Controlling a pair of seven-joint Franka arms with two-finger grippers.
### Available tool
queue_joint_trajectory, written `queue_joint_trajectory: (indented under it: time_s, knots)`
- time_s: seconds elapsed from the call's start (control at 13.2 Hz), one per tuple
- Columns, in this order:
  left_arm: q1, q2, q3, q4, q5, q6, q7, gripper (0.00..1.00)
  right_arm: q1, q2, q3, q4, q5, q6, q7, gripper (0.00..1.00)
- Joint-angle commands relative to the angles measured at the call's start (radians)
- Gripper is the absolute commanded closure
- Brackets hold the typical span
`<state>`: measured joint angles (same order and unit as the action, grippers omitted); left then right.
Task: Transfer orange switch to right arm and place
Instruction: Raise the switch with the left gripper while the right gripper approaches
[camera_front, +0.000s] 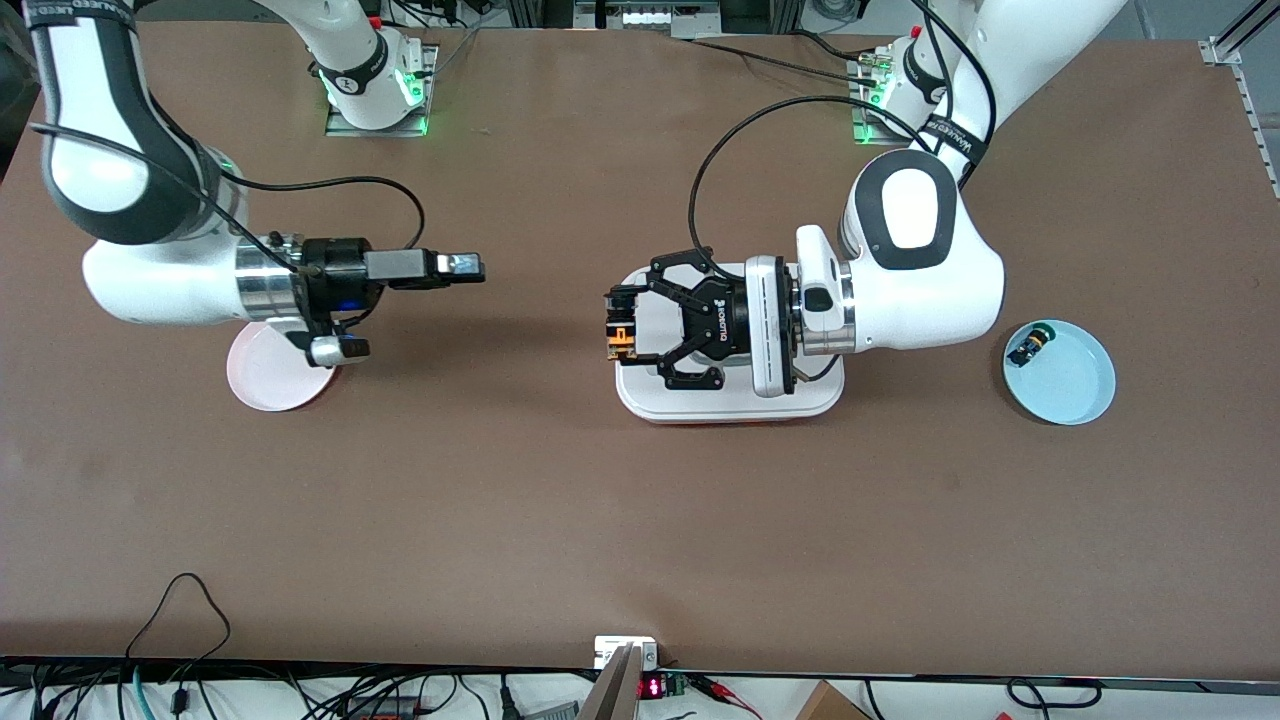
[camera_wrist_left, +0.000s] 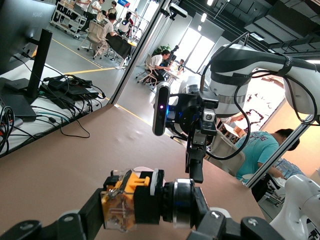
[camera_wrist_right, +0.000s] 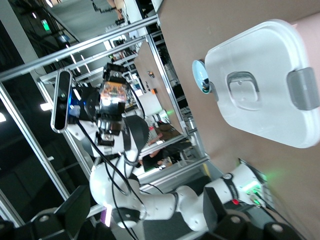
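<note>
My left gripper, the wide black linkage claw, is shut on the orange switch and holds it sideways in the air over the edge of a white lidded box. In the left wrist view the switch sits clamped between my fingers, its yellowish part to one side and its black body to the other. My right gripper, slim and black, is open and empty over bare table, pointing at the switch with a wide gap between them. It also shows in the left wrist view. The right wrist view shows the held switch far off.
A pink plate lies under the right wrist. A light blue plate at the left arm's end of the table holds a green-capped black switch. The white box also shows in the right wrist view.
</note>
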<state>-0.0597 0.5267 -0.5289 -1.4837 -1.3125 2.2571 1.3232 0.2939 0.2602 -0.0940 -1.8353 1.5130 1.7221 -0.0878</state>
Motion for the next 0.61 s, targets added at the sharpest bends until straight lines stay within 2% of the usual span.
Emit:
queue_joint_trajectory:
  time_s: [0.0,0.15,0.38,0.53]
  knots:
    - [-0.003,-0.008,-0.002,-0.006,-0.034,0.016,0.034,0.91,0.048,-0.001,-0.001,-0.007,0.113,0.085,0.080,0.00]
    - [-0.003,-0.007,-0.002,-0.006,-0.034,0.016,0.040,0.91,0.082,0.001,-0.001,0.002,0.186,0.147,0.172,0.00]
    - [-0.005,-0.007,0.000,-0.006,-0.034,0.016,0.041,0.91,0.157,0.001,-0.001,0.011,0.288,0.282,0.207,0.00]
    - [-0.006,-0.007,-0.002,-0.006,-0.034,0.016,0.041,0.91,0.182,0.030,-0.001,0.051,0.320,0.339,0.215,0.00]
